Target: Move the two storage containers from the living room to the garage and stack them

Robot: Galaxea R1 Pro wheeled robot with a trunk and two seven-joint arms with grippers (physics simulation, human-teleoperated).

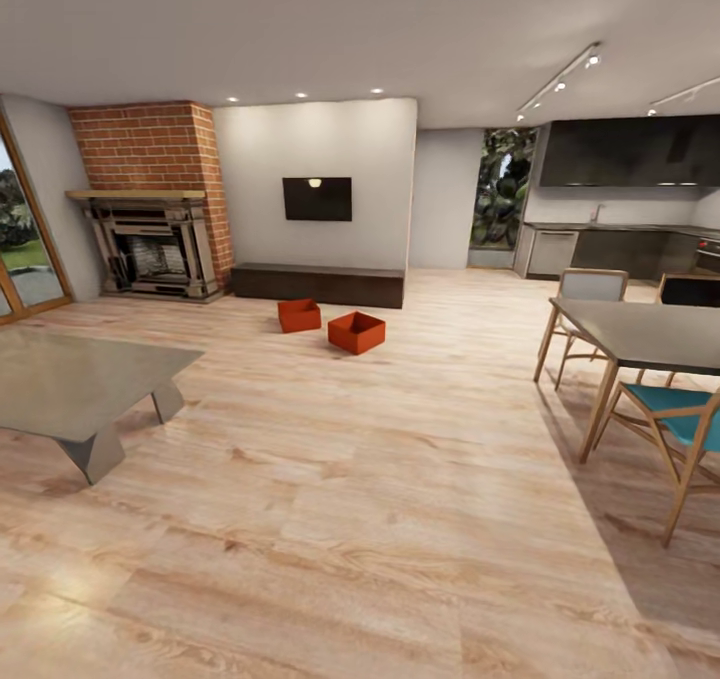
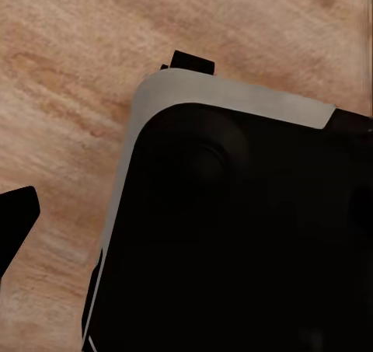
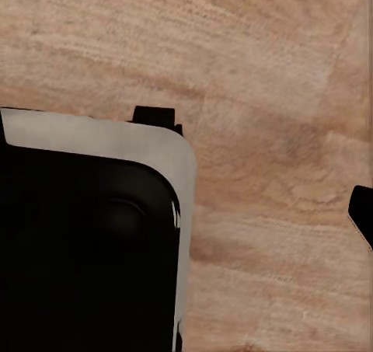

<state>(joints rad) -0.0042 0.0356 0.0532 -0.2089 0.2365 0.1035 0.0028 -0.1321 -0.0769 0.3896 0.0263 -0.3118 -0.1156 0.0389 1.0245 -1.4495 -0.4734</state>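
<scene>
Two orange-red storage containers stand open-topped on the light wood plank floor of the living room, far ahead in the head view. One container [image 1: 299, 314] is nearer the dark low bench, and the other container [image 1: 356, 332] sits just to its right and slightly closer to me. The garage is out of view. My left gripper [image 2: 186, 228] hangs over my dark base with one black fingertip [image 2: 17, 220] at the picture's edge, so the jaws stand wide and hold nothing. My right gripper [image 3: 186, 212] is the same, with one fingertip [image 3: 362, 210] at the edge.
A grey low table [image 1: 80, 379] stands at the near left. A dining table [image 1: 650, 334] with wooden chairs [image 1: 690, 429] is at the right. At the back are a brick fireplace [image 1: 150, 244], a dark bench [image 1: 318, 284] under a wall TV, and a kitchen at the far right. A wide stretch of wood floor leads to the containers.
</scene>
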